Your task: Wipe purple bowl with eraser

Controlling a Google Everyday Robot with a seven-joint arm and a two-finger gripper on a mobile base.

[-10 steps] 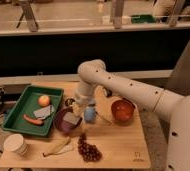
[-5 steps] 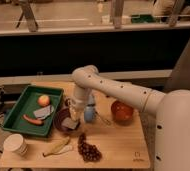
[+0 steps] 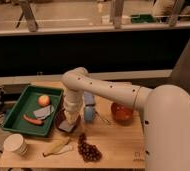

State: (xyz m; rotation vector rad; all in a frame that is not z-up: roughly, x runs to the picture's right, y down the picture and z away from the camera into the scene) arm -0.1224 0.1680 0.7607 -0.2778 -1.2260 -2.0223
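Note:
The purple bowl (image 3: 61, 118) sits on the wooden table just right of the green tray, mostly covered by my arm. My gripper (image 3: 69, 122) points down into it from the white arm that reaches in from the right. It is shut on the eraser (image 3: 66, 127), a flat dark grey block that lies low against the bowl's near side. The bowl's rim shows on both sides of the gripper.
An upright blue object (image 3: 89, 113) stands just right of the gripper, with the orange-red bowl (image 3: 122, 112) beyond it. The green tray (image 3: 18, 105) holds an apple (image 3: 43, 100), a pale grey slab (image 3: 43, 112) and a red vegetable (image 3: 33, 120). Paper cup (image 3: 15, 145), banana (image 3: 58, 146) and grapes (image 3: 89, 150) lie near the front edge.
The arm has shifted slightly left and lowered, bringing the gripper and eraser further down into the purple bowl.

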